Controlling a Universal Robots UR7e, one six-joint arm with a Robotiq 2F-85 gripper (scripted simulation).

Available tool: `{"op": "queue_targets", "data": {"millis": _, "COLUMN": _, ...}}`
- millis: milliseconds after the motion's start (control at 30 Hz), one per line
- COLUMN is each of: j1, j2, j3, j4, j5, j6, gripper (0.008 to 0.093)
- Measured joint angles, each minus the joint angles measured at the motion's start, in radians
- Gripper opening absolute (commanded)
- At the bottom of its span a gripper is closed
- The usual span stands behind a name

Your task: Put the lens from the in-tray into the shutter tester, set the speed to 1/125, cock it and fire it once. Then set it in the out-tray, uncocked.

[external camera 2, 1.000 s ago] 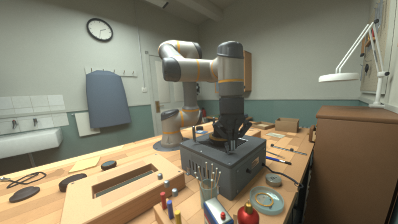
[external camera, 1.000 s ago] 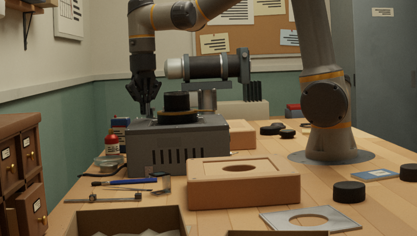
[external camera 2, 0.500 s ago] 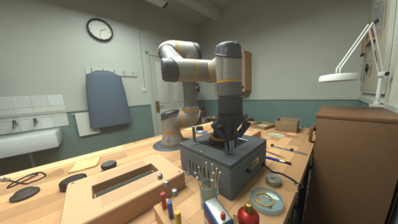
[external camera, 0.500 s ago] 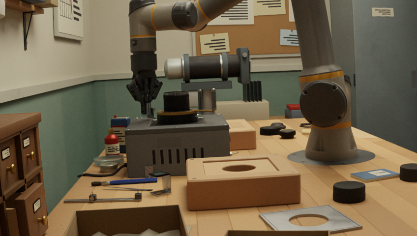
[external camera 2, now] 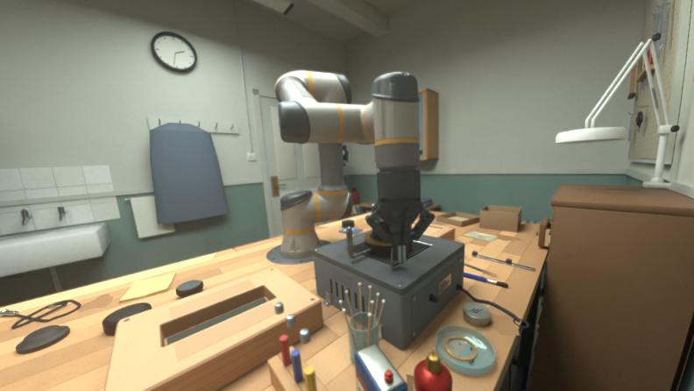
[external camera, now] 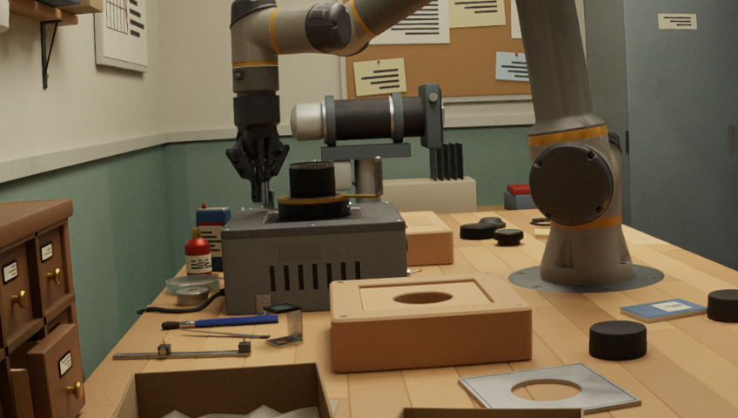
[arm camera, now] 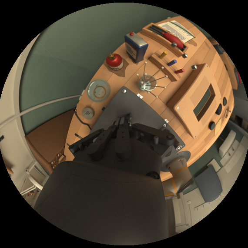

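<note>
The black lens [external camera: 312,191] sits upright on top of the grey shutter tester [external camera: 313,254], its brass-coloured ring at the base and a thin lever sticking out to the right. My gripper [external camera: 265,199] points straight down just left of the lens, its fingertips low over the tester's top plate [external camera 2: 399,260]. In the wrist camera the fingers [arm camera: 123,120] lie over the grey plate and the lens is hidden behind the gripper body. A wooden tray with a round recess [external camera: 427,321] stands in front of the tester. The gripper is closed and holds nothing.
The black collimator tube [external camera: 362,118] on its stand stands well beyond the tester in the background. A second wooden tray [external camera: 427,237] stands right of the tester. A cup of pins [external camera 2: 362,323], a red bottle [external camera: 198,253], a glass dish [external camera 2: 464,348] and hand tools lie around the tester.
</note>
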Motion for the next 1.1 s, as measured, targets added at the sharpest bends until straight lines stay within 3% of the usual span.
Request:
{"op": "queue_targets", "data": {"millis": 567, "j1": 0.053, "j2": 0.039, "j3": -0.044, "j4": 0.009, "j5": -0.009, "j6": 0.055, "gripper": 0.008}}
{"op": "queue_targets", "data": {"millis": 1100, "j1": 0.053, "j2": 0.025, "j3": -0.066, "j4": 0.046, "j5": -0.009, "j6": 0.055, "gripper": 0.008}}
